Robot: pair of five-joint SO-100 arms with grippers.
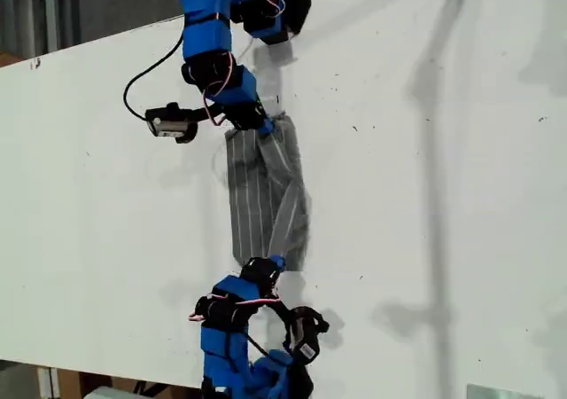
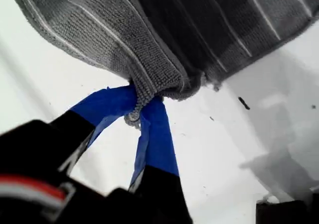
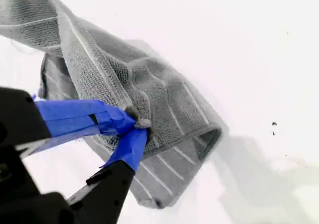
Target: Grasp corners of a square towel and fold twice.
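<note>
My first gripper (image 2: 137,107) has its blue jaws closed tight on a bunched corner (image 2: 159,87) of the towel (image 2: 164,30), and the grey striped cloth spreads away from the pinch, lifted clear of the white table (image 2: 45,79). My second gripper (image 3: 137,124) is likewise clamped on the towel (image 3: 149,94), pinching a small gathered bit of its edge, with folded layers of cloth lying on the table (image 3: 209,35) just beyond the jaws. From the exterior view, the towel (image 1: 261,199) is drawn into a long, narrow, doubled strip near the middle of the table (image 1: 425,195), stretched between two blue arms: one reaching in from that view's top, the other from its bottom, each touching an end of the strip. I cannot tell which arm is which.
</note>
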